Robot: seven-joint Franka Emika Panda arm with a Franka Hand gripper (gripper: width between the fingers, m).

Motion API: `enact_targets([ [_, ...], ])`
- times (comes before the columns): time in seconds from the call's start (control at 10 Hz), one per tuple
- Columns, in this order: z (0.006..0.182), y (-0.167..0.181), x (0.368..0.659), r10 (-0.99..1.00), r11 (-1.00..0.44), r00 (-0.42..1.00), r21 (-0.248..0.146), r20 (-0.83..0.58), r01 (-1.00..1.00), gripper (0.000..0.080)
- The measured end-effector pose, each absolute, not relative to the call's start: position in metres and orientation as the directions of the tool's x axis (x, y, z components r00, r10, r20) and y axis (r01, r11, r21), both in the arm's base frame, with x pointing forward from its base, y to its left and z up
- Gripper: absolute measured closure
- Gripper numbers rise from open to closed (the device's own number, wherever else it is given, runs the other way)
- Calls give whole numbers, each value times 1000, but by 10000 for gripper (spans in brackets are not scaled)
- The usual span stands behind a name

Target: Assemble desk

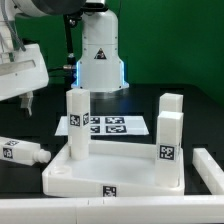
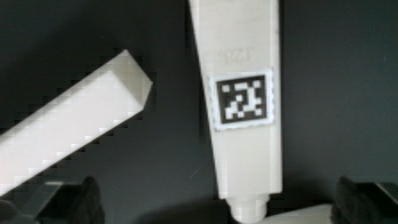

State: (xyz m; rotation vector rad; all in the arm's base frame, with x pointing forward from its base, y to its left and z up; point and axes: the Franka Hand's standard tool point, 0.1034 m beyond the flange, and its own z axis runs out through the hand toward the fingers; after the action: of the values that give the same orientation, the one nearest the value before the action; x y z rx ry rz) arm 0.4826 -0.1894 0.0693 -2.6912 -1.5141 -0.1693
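Jaws spread wide above lying leg [image 2: 242, 110].

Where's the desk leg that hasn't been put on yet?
The loose leg lies flat on the black table at the exterior view's left, just beside the tabletop's corner, below the white robot arm.

Bright even light; white parts glare; wrist view soft.

We saw the tabletop [image 1: 112, 170] near centre with three legs [image 1: 78, 122] standing on it. The marker board [image 1: 112, 125] lay behind it, and a loose leg [image 1: 22, 152] lay at the exterior view's left.
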Motion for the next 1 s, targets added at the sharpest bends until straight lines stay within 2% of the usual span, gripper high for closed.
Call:
enact_targets([
  [0.1, 67, -188, 482, 824, -559, 555, 0, 112, 829, 151],
  [0.3, 45, -182, 475, 818, -571, 571, -23, 73, 821, 151],
  [0.4, 35, -182, 471, 817, -573, 573, -24, 60, 819, 151],
  [0.5, 29, -184, 472, 818, -574, 573, -7, 48, 819, 151],
  [1.0, 29, -184, 472, 818, -574, 573, -7, 48, 819, 162],
])
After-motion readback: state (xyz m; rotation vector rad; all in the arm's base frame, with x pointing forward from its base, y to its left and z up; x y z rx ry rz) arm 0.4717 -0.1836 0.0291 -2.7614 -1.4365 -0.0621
